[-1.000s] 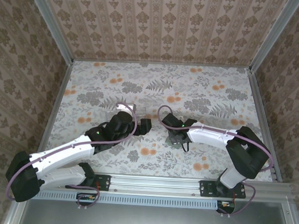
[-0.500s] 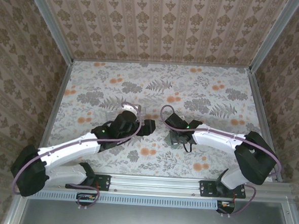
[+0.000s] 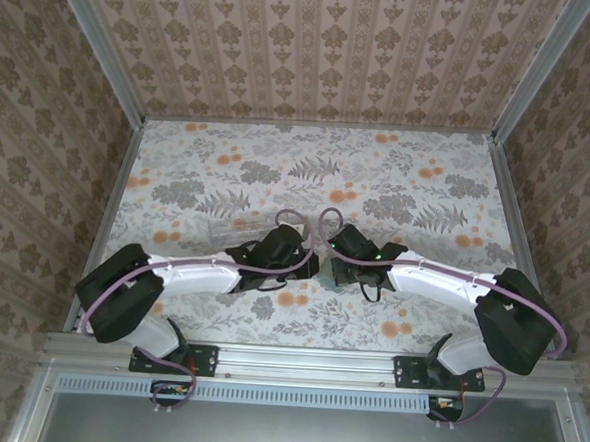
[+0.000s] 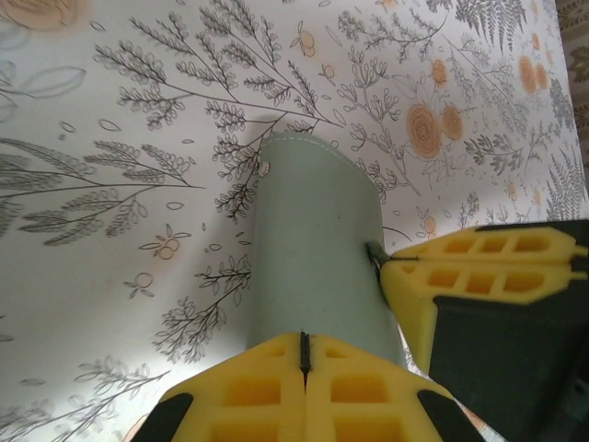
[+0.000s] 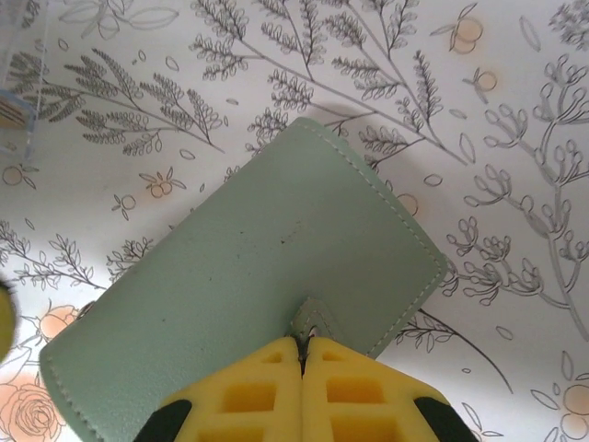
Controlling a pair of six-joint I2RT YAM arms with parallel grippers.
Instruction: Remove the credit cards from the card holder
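Soft grey-green bifold card holder (image 5: 248, 267), folded shut, is held by the right arm just 6 o'clock of centre on the floral-print table (image 3: 398, 177). From the right wrist its long axis runs 8 to 2 o'clock. The right gripper (image 5: 302, 343) pinches a long edge, yellow fingers pressed together, and the left gripper (image 4: 304, 345) is shut just short of a short end. A clear plastic case (image 3: 239, 228) lies at their 10 o'clock.
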